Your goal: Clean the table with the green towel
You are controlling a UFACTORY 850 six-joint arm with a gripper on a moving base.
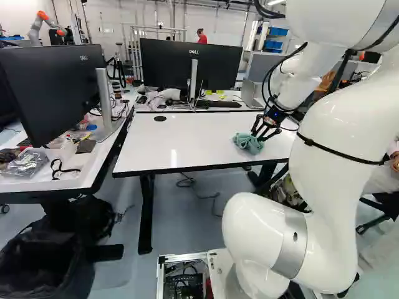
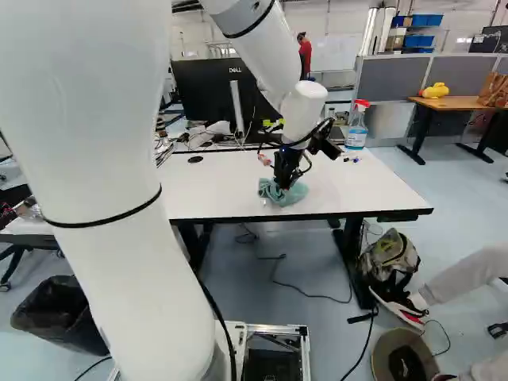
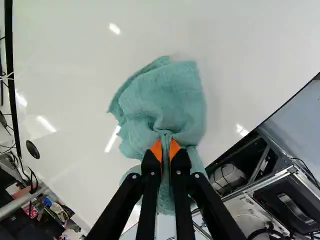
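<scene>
The gripper (image 1: 267,128) is at the green towel (image 1: 249,143), low over the white table (image 1: 187,140) toward its front edge in the left base view. In the wrist view the gripper (image 3: 165,150) is shut on a pinched fold of the towel (image 3: 165,102), an orange pad on either side of it. The cloth lies crumpled on the tabletop, spreading ahead of the fingers, with some of it beneath them.
A spray bottle (image 2: 357,125) stands on the table right of the arm in the right base view. A monitor (image 1: 190,65) stands behind the table. Another desk with a monitor (image 1: 53,90) and clutter is at the left. A backpack (image 2: 389,258) lies on the floor.
</scene>
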